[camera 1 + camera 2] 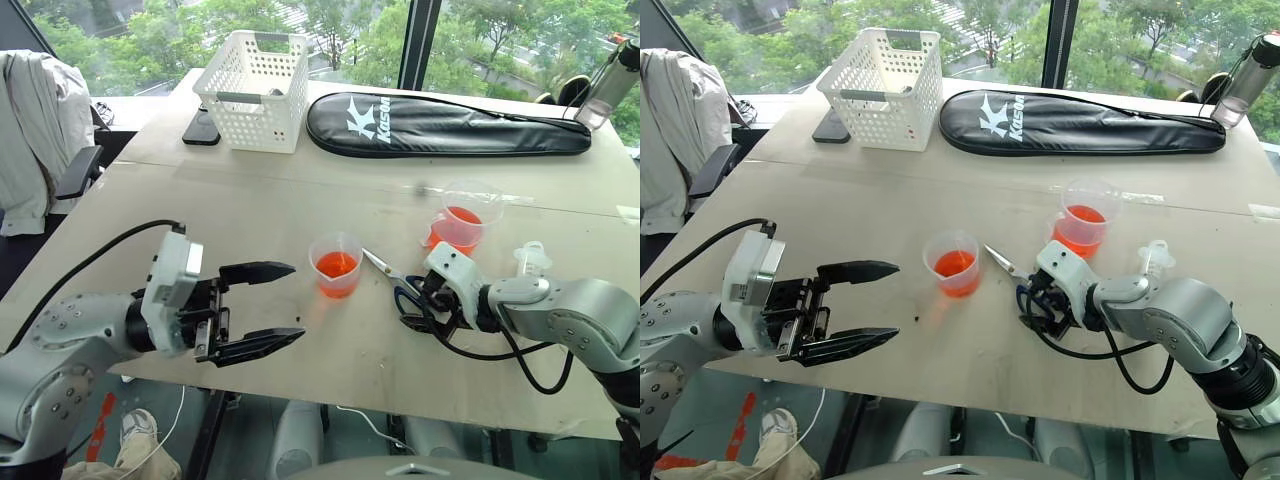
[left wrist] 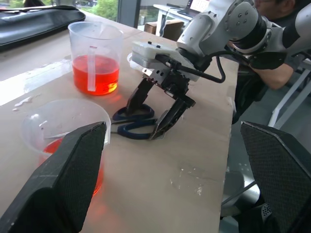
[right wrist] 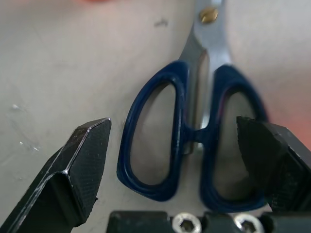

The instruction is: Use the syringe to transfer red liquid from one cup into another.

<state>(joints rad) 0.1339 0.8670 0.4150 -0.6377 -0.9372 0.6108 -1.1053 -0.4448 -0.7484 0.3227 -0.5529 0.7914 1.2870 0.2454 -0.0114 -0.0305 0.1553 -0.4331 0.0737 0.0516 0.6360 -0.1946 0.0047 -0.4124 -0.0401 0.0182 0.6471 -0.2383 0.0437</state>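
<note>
The taller handled cup (image 1: pixel 468 215) holds red liquid (image 1: pixel 462 216) at the table's right. The smaller cup (image 1: pixel 336 264), also with red liquid, stands mid-table. Behind my right forearm lies the syringe (image 1: pixel 530 258), mostly hidden. My right gripper (image 1: pixel 413 308) points down at the blue handles of a pair of scissors (image 3: pixel 170 141), its fingers (image 3: pixel 82 160) open on either side of them without touching. To the left of the smaller cup my left gripper (image 1: pixel 275 305) hovers open and empty, pointing right.
The scissors (image 1: pixel 390 275) lie between the two cups, blades toward the smaller one. A white basket (image 1: pixel 255 90), a phone (image 1: pixel 200 130) and a black racket bag (image 1: pixel 450 125) sit at the back. A bottle (image 1: pixel 610 85) stands far right. The table's front edge (image 1: pixel 330 395) is close.
</note>
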